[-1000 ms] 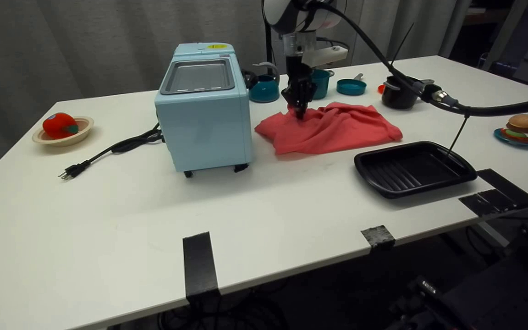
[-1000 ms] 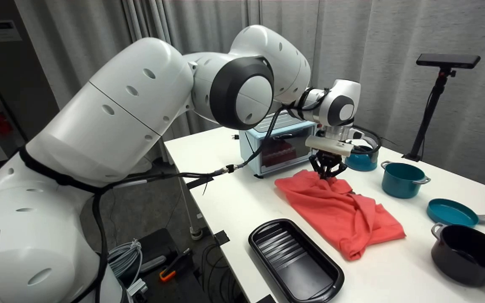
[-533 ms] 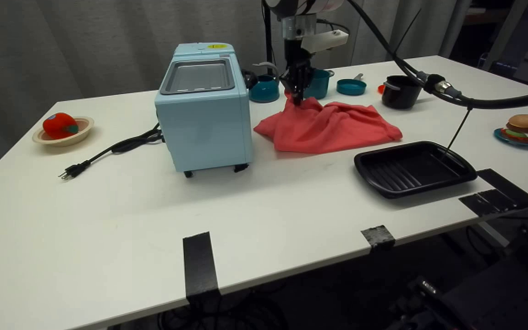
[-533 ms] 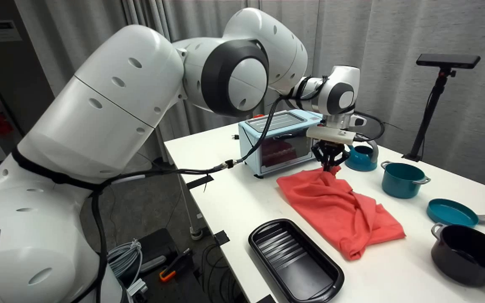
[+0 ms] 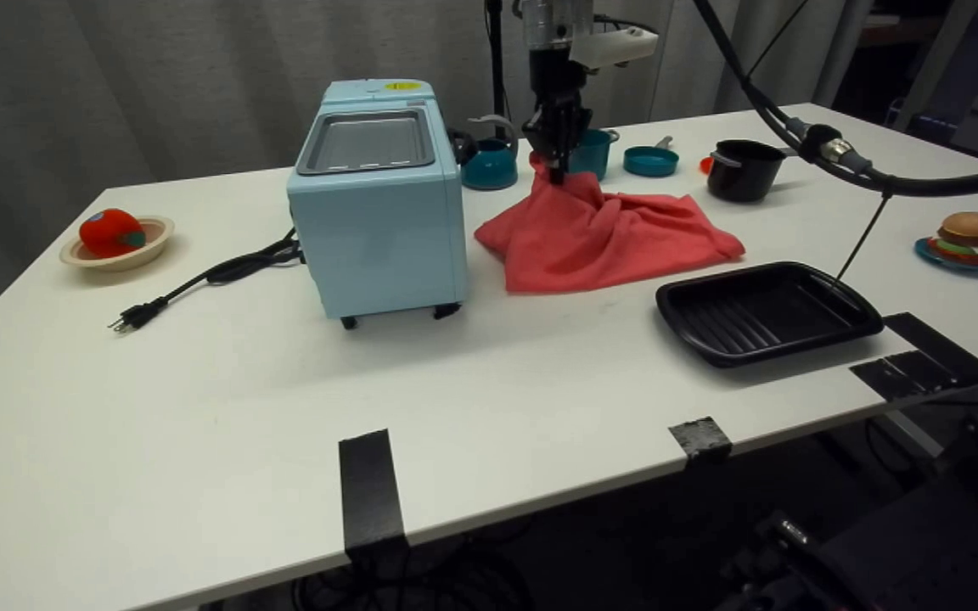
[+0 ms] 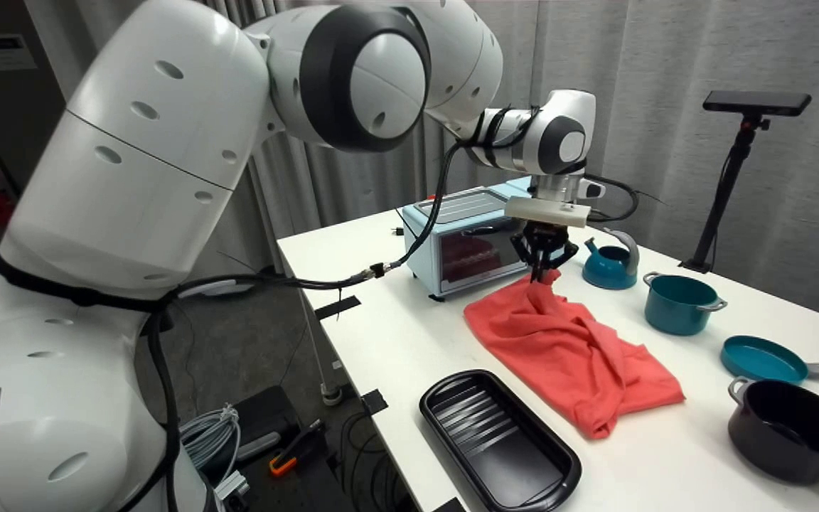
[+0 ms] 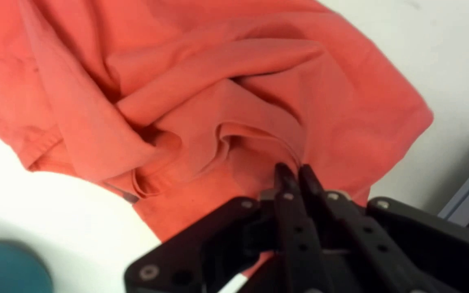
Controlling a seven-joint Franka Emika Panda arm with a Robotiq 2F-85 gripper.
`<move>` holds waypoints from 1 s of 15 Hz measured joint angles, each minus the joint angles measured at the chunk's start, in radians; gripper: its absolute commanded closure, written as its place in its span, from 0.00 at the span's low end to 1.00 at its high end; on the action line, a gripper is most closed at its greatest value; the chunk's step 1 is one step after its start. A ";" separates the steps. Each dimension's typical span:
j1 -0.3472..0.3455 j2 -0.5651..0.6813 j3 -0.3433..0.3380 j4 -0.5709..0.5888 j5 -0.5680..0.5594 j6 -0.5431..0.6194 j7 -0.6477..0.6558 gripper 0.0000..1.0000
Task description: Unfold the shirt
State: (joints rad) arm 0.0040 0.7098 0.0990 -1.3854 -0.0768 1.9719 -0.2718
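Observation:
The red shirt [image 5: 599,246] lies crumpled on the white table, with its near-toaster end pulled up into a peak. It also shows in an exterior view [image 6: 573,363] and fills much of the wrist view [image 7: 340,93], with several folds. My gripper [image 5: 557,174] is above the table at the top of that peak, also seen in an exterior view [image 6: 537,274]. In the wrist view the gripper's fingertips [image 7: 293,169] are closed together on a thin fold of the shirt. The rest of the shirt still rests on the table. The layers beneath are hidden.
A light blue toaster oven [image 5: 379,229] stands beside the shirt. A teal kettle [image 6: 610,267], teal pot [image 6: 680,306], teal pan [image 6: 761,358] and black pot [image 6: 790,430] stand along its other side. A black baking tray [image 6: 502,441] lies near the table edge.
My gripper has risen with the fold in it, pulling the shirt into a taller peak. It has lately shifted slightly left in an exterior view. The far end of the shirt has stayed put.

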 measured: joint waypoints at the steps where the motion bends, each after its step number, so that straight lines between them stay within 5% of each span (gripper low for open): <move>1: 0.000 -0.027 0.004 -0.032 0.001 -0.025 -0.009 0.98; 9: 0.000 -0.132 0.050 -0.267 0.046 -0.243 -0.100 0.98; 15: 0.016 -0.106 0.070 -0.400 0.058 -0.271 -0.102 0.98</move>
State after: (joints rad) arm 0.0195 0.6039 0.1686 -1.7853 -0.0191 1.7006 -0.3735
